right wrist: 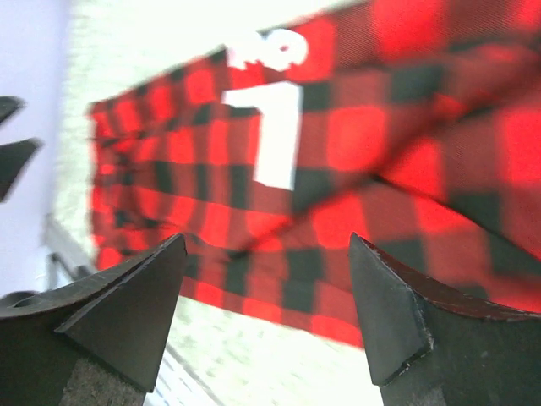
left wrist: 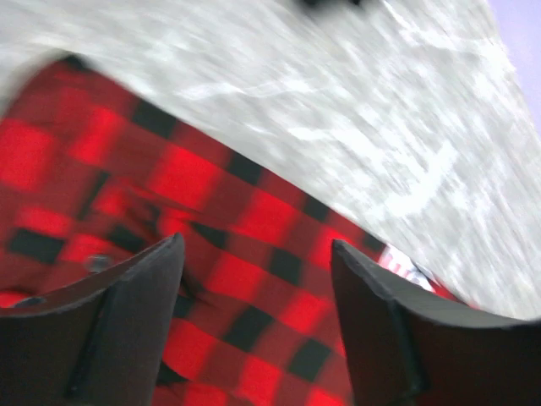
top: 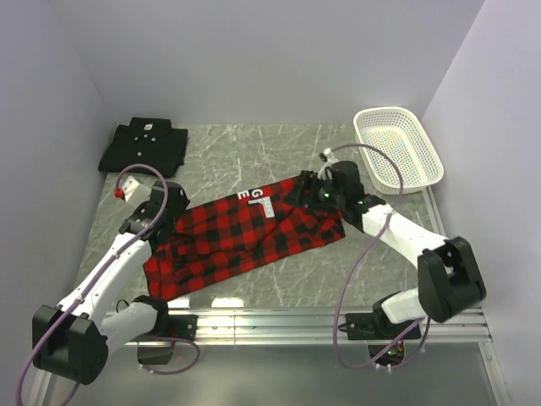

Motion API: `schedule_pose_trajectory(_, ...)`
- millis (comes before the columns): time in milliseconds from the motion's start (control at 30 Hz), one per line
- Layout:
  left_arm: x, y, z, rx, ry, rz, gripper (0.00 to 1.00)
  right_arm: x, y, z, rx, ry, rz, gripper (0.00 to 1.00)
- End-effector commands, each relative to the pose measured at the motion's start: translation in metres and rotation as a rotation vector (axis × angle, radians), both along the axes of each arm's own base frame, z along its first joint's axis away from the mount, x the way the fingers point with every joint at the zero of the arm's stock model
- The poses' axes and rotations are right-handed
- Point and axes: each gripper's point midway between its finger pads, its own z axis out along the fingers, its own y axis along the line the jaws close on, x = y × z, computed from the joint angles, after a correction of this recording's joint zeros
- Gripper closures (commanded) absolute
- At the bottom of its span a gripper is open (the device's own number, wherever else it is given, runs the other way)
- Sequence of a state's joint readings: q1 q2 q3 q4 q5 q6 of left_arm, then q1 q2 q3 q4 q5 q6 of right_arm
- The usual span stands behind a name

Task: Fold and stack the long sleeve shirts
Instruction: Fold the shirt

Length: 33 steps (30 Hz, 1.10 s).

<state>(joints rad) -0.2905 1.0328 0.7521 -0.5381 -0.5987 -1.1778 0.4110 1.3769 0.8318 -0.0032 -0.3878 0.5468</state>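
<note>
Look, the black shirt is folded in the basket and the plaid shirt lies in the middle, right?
No. The black shirt lies folded on the table at far left, not in the basket, as the top view shows. The plaid shirt does lie in the middle.

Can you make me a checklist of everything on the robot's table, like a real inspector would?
Surface: grey marbled table, no spills seen.
Job's things: plaid shirt lies slanted mid-table, white letters up; black shirt folded at the far left corner.
Clutter: white basket at the far right.
Grippers: left gripper open over the plaid shirt's left part; right gripper open over its right end; neither holds anything.
Cables: purple cables loop from both arms.
Surroundings: pale walls on three sides; metal rail at the near edge.
</note>
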Motion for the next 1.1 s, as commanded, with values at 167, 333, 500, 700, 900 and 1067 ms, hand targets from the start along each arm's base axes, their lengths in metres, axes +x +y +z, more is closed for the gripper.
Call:
schedule_pose_trajectory(167, 0.037, -0.063, 0.003, -0.142, -0.079, -0.301, 0.46, 0.004, 0.121, 0.040, 0.283, -0.037, 0.282, 0.20)
schedule_pose_trajectory(333, 0.028, -0.050, -0.057, -0.234, 0.041, -0.213, 0.58, 0.000, 0.157, -0.008, 0.329, 0.098, 0.356, 0.22)
schedule_pose_trajectory(500, -0.003, -0.024, -0.119, -0.349, 0.142, -0.067, 0.66, -0.015, 0.146, -0.068, 0.279, 0.246, 0.350, 0.23)
schedule_pose_trajectory(700, -0.019, -0.011, -0.138, -0.427, 0.188, 0.004, 0.69, -0.022, 0.094, -0.091, 0.280, 0.307, 0.269, 0.24)
schedule_pose_trajectory(900, 0.001, -0.010, -0.080, -0.380, 0.070, -0.079, 0.61, -0.009, 0.066, -0.047, 0.300, 0.186, 0.259, 0.24)
schedule_pose_trajectory(1067, 0.015, -0.026, -0.015, -0.316, -0.064, -0.225, 0.41, 0.005, 0.073, -0.006, 0.340, 0.077, 0.281, 0.24)
